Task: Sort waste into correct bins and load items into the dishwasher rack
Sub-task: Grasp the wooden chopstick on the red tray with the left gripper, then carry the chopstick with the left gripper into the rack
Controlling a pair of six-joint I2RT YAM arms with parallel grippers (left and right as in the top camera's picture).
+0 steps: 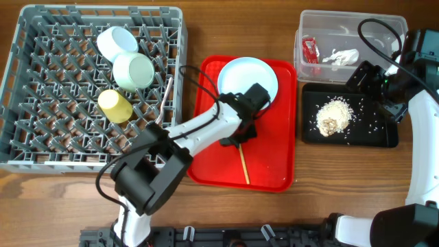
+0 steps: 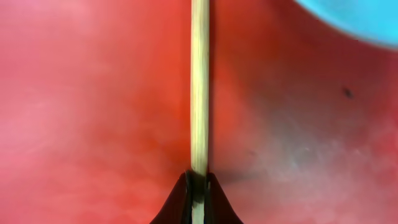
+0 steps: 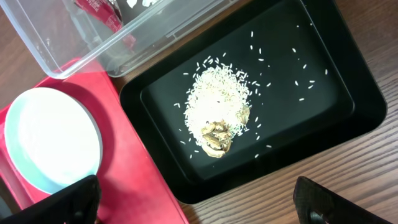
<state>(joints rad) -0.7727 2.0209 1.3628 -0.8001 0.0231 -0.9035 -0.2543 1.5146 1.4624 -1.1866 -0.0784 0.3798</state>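
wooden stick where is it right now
In the overhead view the wooden stick lies on the red tray just below the white plate, its middle pinched by the left gripper.

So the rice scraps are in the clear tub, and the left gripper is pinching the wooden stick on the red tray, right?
Not quite: the rice scraps lie in the black tray, not the clear tub, as the right wrist view shows. The left gripper does pinch the wooden stick on the red tray.
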